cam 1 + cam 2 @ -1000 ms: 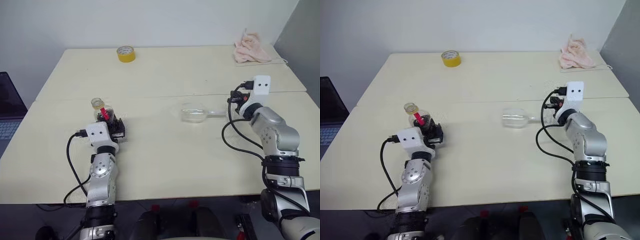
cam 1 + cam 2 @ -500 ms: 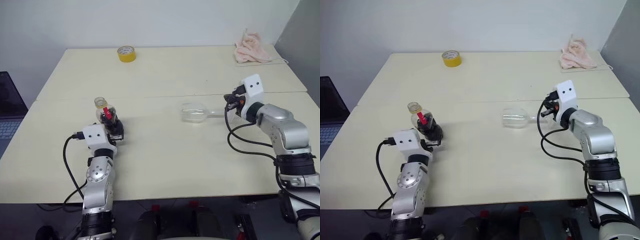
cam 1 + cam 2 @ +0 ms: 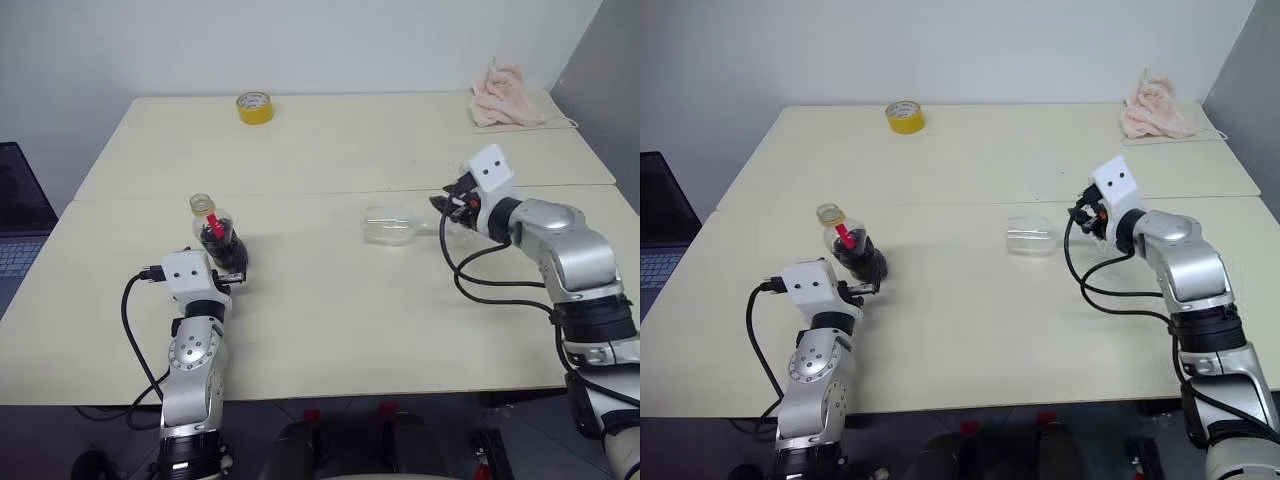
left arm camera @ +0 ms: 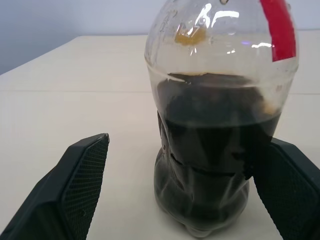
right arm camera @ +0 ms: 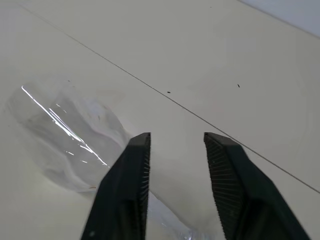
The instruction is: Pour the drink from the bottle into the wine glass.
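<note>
Bottle [image 4: 220, 125] is seen standing upright on the near table [image 3: 330, 320], on the robot's left side, with the dark drink [image 4: 210, 165] filling its lower part and a red label [image 4: 279, 27] near its neck. It is flanked by the fingers of the left gripper [image 4: 185, 200], which are spread wide; one finger appears to touch the bottle's side while the other is kept apart from it, so no grip is shown. The wine glass [image 3: 391, 225] is found lying on its side near the table's middle, its stem directed toward the right gripper [image 5: 175, 150], whose fingers are parted and placed just over the stem without closing on it. Farther back, a yellow tape roll [image 3: 253, 106] and a pink cloth [image 3: 505, 96] are seen on the far table [image 3: 380, 140].
</note>
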Tool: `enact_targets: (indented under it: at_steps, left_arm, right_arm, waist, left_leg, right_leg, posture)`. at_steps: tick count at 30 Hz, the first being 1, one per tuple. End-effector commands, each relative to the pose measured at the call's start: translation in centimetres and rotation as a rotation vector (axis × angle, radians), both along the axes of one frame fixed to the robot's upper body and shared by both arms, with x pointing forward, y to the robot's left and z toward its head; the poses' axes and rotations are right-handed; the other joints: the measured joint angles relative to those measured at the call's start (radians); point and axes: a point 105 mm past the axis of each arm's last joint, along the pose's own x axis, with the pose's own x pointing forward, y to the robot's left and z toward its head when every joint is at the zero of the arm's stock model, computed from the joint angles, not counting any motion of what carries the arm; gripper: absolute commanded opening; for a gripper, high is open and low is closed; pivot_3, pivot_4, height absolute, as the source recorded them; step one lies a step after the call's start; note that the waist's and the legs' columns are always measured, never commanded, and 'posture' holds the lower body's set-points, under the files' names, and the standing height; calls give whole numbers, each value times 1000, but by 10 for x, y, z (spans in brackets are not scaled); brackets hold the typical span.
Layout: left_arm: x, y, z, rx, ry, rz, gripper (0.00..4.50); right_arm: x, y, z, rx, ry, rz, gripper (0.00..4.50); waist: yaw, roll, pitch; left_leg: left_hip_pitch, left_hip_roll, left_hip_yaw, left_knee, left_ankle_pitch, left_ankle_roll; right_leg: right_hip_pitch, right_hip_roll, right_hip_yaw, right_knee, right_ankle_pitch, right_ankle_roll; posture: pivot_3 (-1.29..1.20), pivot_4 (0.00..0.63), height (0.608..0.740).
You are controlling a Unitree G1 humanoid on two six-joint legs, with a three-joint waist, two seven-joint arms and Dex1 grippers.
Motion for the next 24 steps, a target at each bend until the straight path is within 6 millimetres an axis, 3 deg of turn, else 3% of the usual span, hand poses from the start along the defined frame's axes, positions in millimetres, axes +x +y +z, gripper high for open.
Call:
enact_targets:
  at_steps: [1, 4, 11, 16, 24]
  left_arm:
    - [-1, 1, 15, -9, -56, 5, 4500]
    - [0, -5, 15, -9, -59, -31, 4500]
    - [-1, -20, 22, -7, -90, -148, 4500]
    - [0, -28, 21, 4, -78, -199, 4500]
    - [0, -33, 22, 48, -47, -246, 4500]
  right_arm:
    - [3, 3, 17, -35, -67, 14, 2983]
    - [6, 3, 15, -90, -81, 11, 3975]
    - [1, 11, 39, -252, -148, 165, 3975]
    - [5, 6, 27, -338, -103, 200, 3975]
    - [0, 12, -8, -458, 15, 308, 3975]
  waist:
    - [0, 0, 0]
    - [1, 0, 0]
    - [1, 0, 0]
    - [2, 0, 0]
    - [3, 0, 0]
  left_leg:
    - [0, 0, 0, 0, 0, 0]
    - [0, 0, 0, 0, 0, 0]
    - [0, 0, 0, 0, 0, 0]
    - [0, 0, 0, 0, 0, 0]
    - [0, 0, 0, 0, 0, 0]
  right_leg:
    - [0, 0, 0, 0, 0, 0]
    - [0, 0, 0, 0, 0, 0]
    - [0, 0, 0, 0, 0, 0]
    - [0, 0, 0, -1, 0, 0]
    - [0, 0, -1, -1, 0, 0]
  posture:
    - [0, 150, 740]
    - [0, 150, 740]
    - [0, 150, 740]
    - [0, 150, 740]
    - [0, 150, 740]
